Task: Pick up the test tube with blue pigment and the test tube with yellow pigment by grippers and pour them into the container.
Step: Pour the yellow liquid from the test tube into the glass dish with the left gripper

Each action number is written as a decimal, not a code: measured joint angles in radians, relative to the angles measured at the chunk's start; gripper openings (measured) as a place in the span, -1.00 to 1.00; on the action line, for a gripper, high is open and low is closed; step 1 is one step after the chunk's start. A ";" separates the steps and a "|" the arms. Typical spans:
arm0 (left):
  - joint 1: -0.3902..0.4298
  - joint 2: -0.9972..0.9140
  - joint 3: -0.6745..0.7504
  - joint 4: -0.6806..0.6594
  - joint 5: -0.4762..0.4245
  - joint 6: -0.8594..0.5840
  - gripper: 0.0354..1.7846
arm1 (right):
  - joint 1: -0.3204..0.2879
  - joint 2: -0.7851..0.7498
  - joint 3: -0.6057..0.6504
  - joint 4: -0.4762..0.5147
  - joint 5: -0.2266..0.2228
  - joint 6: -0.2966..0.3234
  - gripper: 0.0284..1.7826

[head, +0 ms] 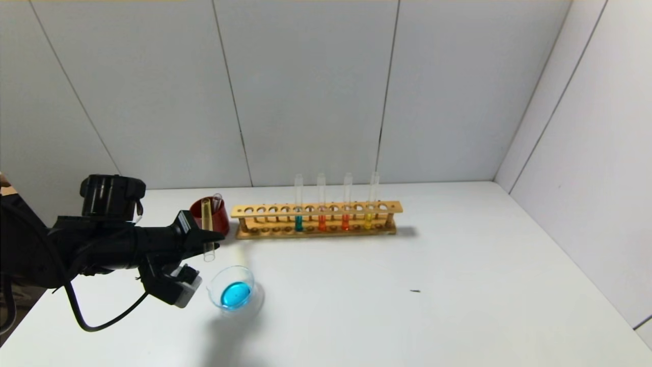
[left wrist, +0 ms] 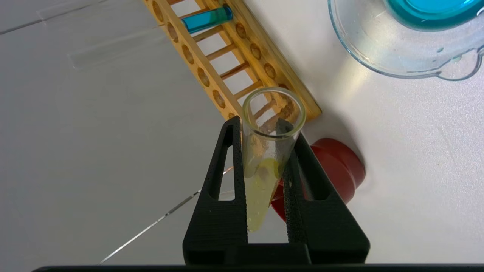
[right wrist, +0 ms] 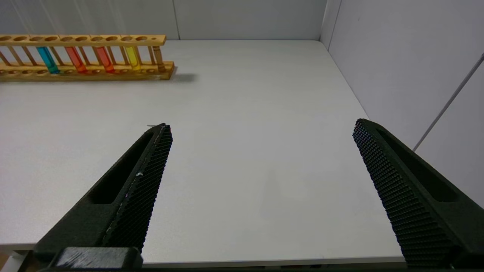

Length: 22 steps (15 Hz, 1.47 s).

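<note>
My left gripper (head: pixel 216 237) is shut on the test tube with yellow pigment (head: pixel 208 229). It holds the tube tilted, its mouth toward the front, above the table, just behind and left of the container (head: pixel 252 275). The container is a clear glass dish with a pool of blue liquid in it. In the left wrist view the fingers (left wrist: pixel 227 170) clamp the tube (left wrist: pixel 264 151); pale yellow liquid lies in its closed end, and the dish (left wrist: pixel 363 49) is beyond. One tube with bright cyan-blue liquid shows. My right gripper (right wrist: pixel 262 126) is open and empty over the table's front right, out of the head view.
A dark red cup (head: pixel 220 219) with a clear empty tube (head: pixel 217 200) stands right behind the held tube. A wooden rack (head: pixel 316 209) to its right holds cyan-blue, two orange-red and one yellow (head: pixel 368 220) tubes. Walls close the back and right.
</note>
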<state>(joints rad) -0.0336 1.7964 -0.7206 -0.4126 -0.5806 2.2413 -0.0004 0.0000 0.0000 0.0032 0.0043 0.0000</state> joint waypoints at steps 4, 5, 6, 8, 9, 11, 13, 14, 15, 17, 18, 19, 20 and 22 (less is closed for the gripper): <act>-0.021 -0.010 0.000 -0.002 0.050 0.016 -0.67 | 0.000 0.000 0.000 0.000 0.000 0.000 0.96; -0.022 -0.013 -0.002 -0.002 0.051 0.023 -0.67 | 0.000 0.000 0.000 0.000 0.000 0.000 0.96; -0.024 -0.016 -0.002 -0.002 0.052 0.030 -0.67 | 0.000 0.000 0.000 0.000 0.000 0.000 0.96; -0.025 -0.020 -0.001 -0.002 0.053 0.040 -0.67 | 0.000 0.000 0.000 0.000 0.000 0.000 0.96; -0.024 -0.022 0.000 -0.003 0.054 0.051 -0.67 | 0.000 0.000 0.000 0.000 0.000 0.000 0.96; -0.024 -0.025 0.001 -0.002 0.059 0.069 -0.67 | 0.000 0.000 0.000 0.000 0.000 0.000 0.96; -0.024 -0.027 0.003 -0.003 0.068 0.071 -0.67 | 0.000 0.000 0.000 0.000 0.000 0.000 0.96; -0.024 -0.027 0.003 -0.003 0.072 0.071 -0.67 | 0.000 0.000 0.000 0.000 0.000 0.000 0.96; -0.024 -0.026 0.005 -0.003 0.073 0.072 -0.67 | 0.000 0.000 0.000 0.000 0.000 0.000 0.96; -0.024 -0.024 0.006 -0.005 0.084 0.071 -0.67 | 0.000 0.000 0.000 0.000 0.000 0.000 0.96; -0.024 -0.024 0.006 -0.006 0.090 0.071 -0.67 | 0.000 0.000 0.000 0.000 0.000 0.000 0.96; -0.024 -0.022 0.006 -0.007 0.091 0.071 -0.67 | 0.000 0.000 0.000 0.000 0.000 0.000 0.96; -0.024 -0.020 0.006 -0.008 0.091 0.071 -0.67 | 0.000 0.000 0.000 0.000 0.000 0.000 0.96; -0.024 -0.014 0.005 -0.010 0.096 0.071 -0.67 | 0.000 0.000 0.000 0.000 0.000 0.000 0.96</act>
<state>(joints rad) -0.0581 1.7823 -0.7153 -0.4223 -0.4849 2.3126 -0.0004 0.0000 0.0000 0.0032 0.0038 0.0000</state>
